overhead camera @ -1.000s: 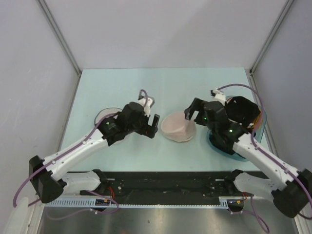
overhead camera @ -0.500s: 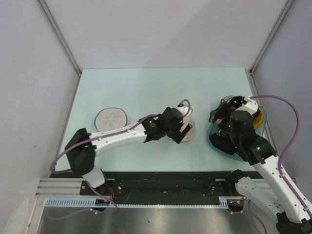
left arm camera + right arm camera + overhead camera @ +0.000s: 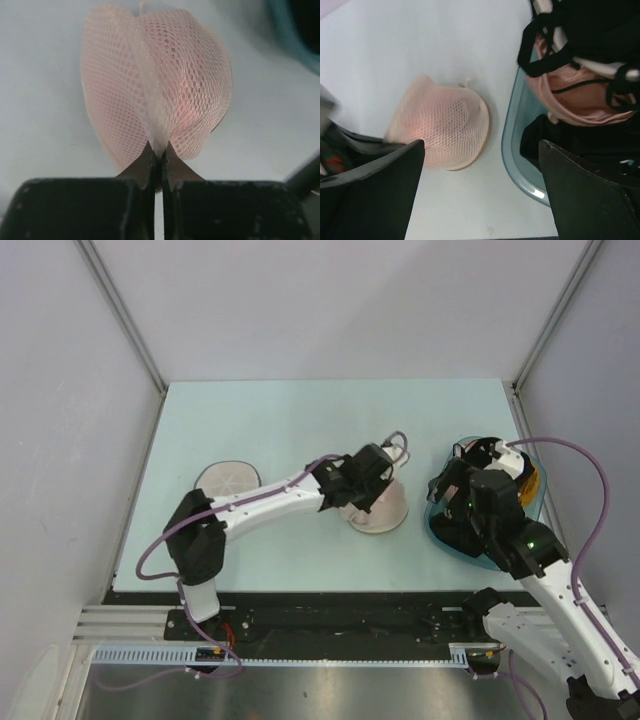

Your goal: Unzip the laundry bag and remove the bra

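The laundry bag (image 3: 385, 510) is a cream mesh dome lying mid-table, zipped shut. My left gripper (image 3: 362, 502) sits at its left side. In the left wrist view the left gripper (image 3: 159, 156) is shut on a pinched fold of the laundry bag (image 3: 165, 75), whose mesh bulges to either side of the fold. A pinkish tint shows through the mesh; the bra itself is hidden. My right gripper (image 3: 447, 490) hovers open above the basket's left rim. The right wrist view has the right gripper (image 3: 481, 145) wide open over the table beside the laundry bag (image 3: 445, 125), holding nothing.
A teal-blue basket (image 3: 445, 537) stands right of the bag, holding black clothing (image 3: 600, 25) and a pale pink garment (image 3: 570, 102). A whiter round disc pouch (image 3: 228, 480) lies flat at the left. Grey walls enclose the table on three sides.
My left arm swung right from beside the disc pouch to the laundry bag and shut on its mesh. My right arm drew back from the bag to above the basket.
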